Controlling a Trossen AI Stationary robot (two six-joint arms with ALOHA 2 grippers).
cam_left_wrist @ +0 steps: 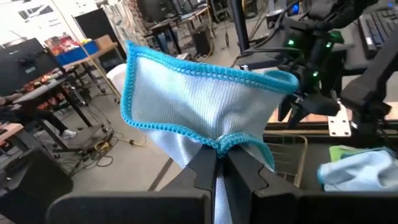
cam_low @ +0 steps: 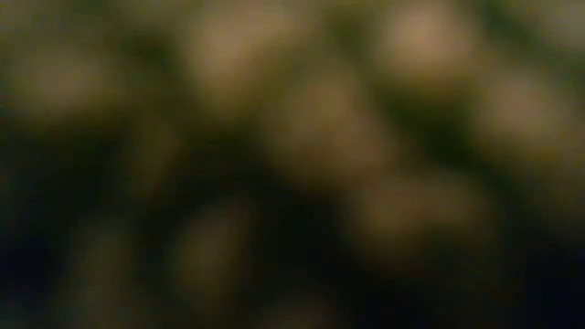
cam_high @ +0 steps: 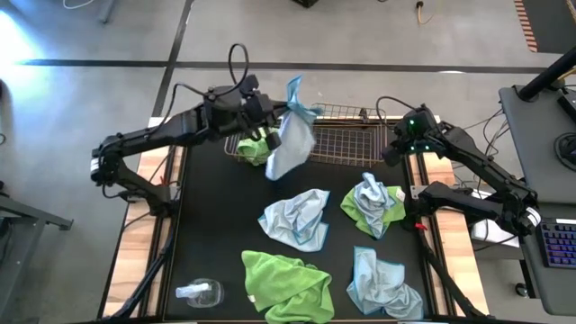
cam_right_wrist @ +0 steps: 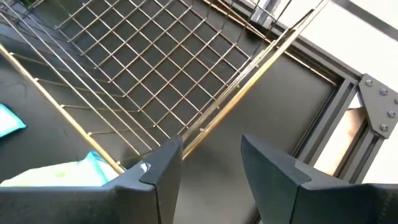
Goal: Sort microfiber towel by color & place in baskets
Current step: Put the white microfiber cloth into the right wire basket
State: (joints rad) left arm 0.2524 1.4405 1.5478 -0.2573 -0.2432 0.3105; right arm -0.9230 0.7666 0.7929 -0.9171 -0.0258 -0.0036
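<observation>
My left gripper (cam_high: pixel 274 115) is over the table's far side, shut on a pale blue towel (cam_high: pixel 292 135) that hangs over the two wire baskets. The left basket (cam_high: pixel 236 155) holds a lime green towel (cam_high: pixel 254 146). The right basket (cam_high: pixel 346 139) shows bare mesh. My right gripper (cam_right_wrist: pixel 211 155) is open and hovers at the right basket's right end (cam_right_wrist: pixel 155 74), touching nothing. On the table lie a pale blue towel (cam_high: pixel 297 219), a green and blue heap (cam_high: pixel 373 205), a green towel (cam_high: pixel 288 283) and another blue one (cam_high: pixel 382 288). The low view is all blur. My left gripper (cam_left_wrist: pixel 221 155) pinches the pale blue towel between its two fingers at a bunched stretch of the turquoise-stitched hem (cam_left_wrist: pixel 221 142). The towel is lifted clear of the table. Its free part (cam_high: pixel 279 162) spreads slack over the gap between the two baskets.
A small clear plastic object (cam_high: pixel 198 291) lies near the table's near left corner. The black mat has wooden strips (cam_high: pixel 144 225) along its left and right sides. The baskets stand side by side along the far edge. Bare mat shows on the left between the baskets and the clear object.
</observation>
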